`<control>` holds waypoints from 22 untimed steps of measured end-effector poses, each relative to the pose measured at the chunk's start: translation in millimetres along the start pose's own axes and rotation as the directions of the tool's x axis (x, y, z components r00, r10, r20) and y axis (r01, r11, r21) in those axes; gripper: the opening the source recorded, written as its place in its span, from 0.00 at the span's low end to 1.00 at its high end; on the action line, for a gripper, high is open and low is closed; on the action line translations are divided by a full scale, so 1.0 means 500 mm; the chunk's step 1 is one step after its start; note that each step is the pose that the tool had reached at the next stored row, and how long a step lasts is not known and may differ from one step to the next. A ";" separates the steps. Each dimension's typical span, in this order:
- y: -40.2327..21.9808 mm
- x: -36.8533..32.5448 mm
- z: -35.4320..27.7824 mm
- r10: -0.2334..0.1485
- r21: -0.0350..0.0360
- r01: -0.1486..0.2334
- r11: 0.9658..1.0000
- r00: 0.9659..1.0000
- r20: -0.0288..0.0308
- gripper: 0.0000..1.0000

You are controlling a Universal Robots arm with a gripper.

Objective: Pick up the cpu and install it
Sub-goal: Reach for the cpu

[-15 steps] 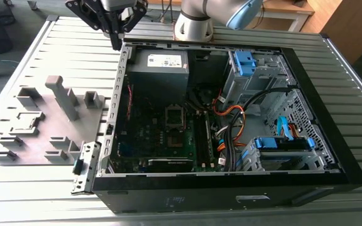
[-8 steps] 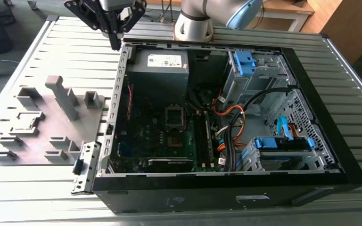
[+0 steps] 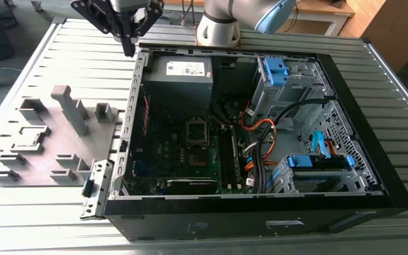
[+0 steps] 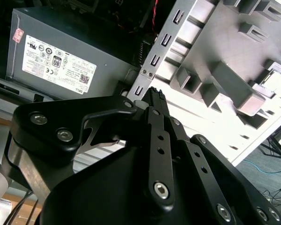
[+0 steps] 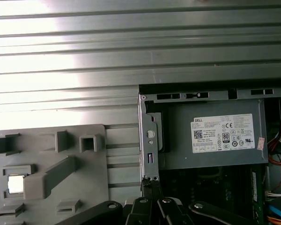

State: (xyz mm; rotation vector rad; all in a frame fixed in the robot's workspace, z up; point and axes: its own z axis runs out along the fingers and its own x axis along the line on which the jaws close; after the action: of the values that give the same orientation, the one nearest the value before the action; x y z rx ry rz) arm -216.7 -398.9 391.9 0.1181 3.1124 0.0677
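The cpu (image 5: 14,184) is a small pale square lying flat in a framed recess of the grey tray (image 3: 48,159), beside the tray's long raised block; it also shows in the exterior view (image 3: 30,138) and the second wrist view (image 4: 277,80). My black gripper (image 3: 128,51) hangs high over the far corner of the open computer case, at the exterior view's left, just above the case wall by the power supply (image 3: 179,74). Its fingers (image 4: 154,101) are shut together with nothing between them. The motherboard's square socket (image 3: 195,131) lies in the middle of the case, well away from the gripper.
The black computer case (image 3: 261,204) lies open on a ribbed metal table (image 3: 395,79). Inside are cable bundles (image 3: 261,133), blue-tabbed drive cages (image 3: 282,74) and a graphics card (image 3: 193,184). The tray carries several raised grey blocks (image 3: 73,109). The arm's base (image 3: 218,29) stands behind the case.
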 end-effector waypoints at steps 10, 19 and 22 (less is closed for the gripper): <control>0.000 0.006 0.000 0.000 0.000 0.000 1.000 1.000 0.000 0.11; -0.001 0.012 0.000 0.000 0.000 0.000 1.000 1.000 0.000 0.11; -0.001 0.013 0.000 0.000 0.000 0.000 1.000 1.000 0.000 0.11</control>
State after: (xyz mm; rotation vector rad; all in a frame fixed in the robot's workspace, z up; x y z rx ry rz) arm -223.4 -398.9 391.9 0.1180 3.1125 0.0676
